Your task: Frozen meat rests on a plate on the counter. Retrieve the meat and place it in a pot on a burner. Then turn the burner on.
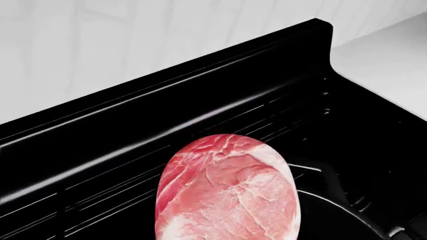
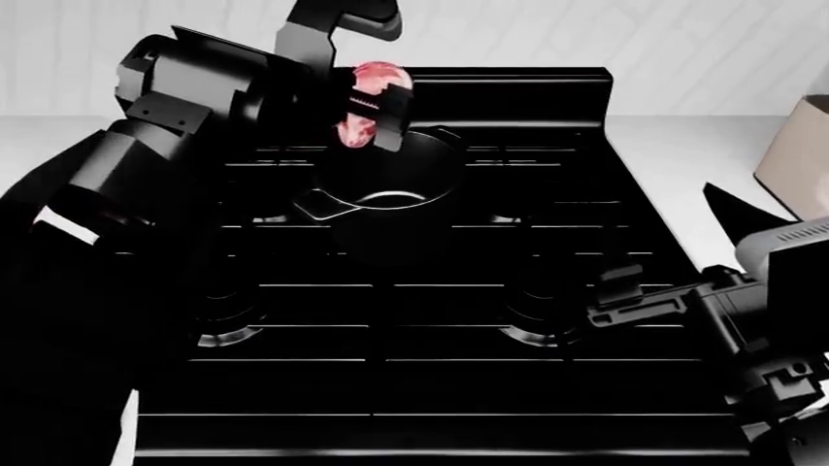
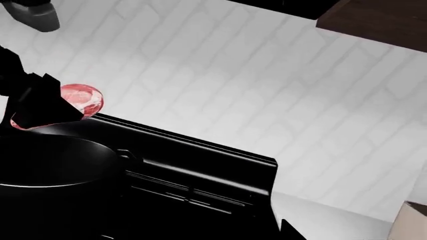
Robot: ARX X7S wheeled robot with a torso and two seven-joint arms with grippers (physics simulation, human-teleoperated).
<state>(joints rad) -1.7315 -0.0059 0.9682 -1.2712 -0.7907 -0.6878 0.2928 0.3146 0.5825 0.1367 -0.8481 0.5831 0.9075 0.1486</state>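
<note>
A black stove top (image 2: 428, 330) fills most of the head view, with a white tiled wall (image 2: 622, 39) across the top of the frame and strips of white counter (image 2: 700, 146) beside the stove at the right.

The left arm (image 2: 182, 87), dark and bulky, reaches in from the upper left of the frame. Its left gripper (image 2: 369, 112) is closed on the meat (image 2: 373, 83), an oval pink-red slab with white marbling. The dark fingers (image 2: 376, 102) pinch the slab's lower part, so the meat stands on edge in the air, its upper end showing above them.

The meat is held over the far rim of the pot (image 2: 388, 189), a round glossy black pot standing between the left and right burners, just left of centre in the upper half of the frame. It is not inside the pot.

In the left wrist view the meat (image 1: 227, 192) fills the lower centre, with the stove's raised back panel (image 1: 167, 95) behind it and the curved pot rim (image 1: 347, 215) at the lower right.

In the right wrist view the pot (image 3: 53, 170) sits at the lower left, with the meat (image 3: 83, 97) showing just above its rim against the tiled wall.

The right gripper (image 2: 628, 301) hangs at the right of the head view, low over the front-right burner, holding nothing. I cannot tell whether its fingers are open or closed.

A tan box corner (image 2: 797, 155) shows at the right edge.
</note>
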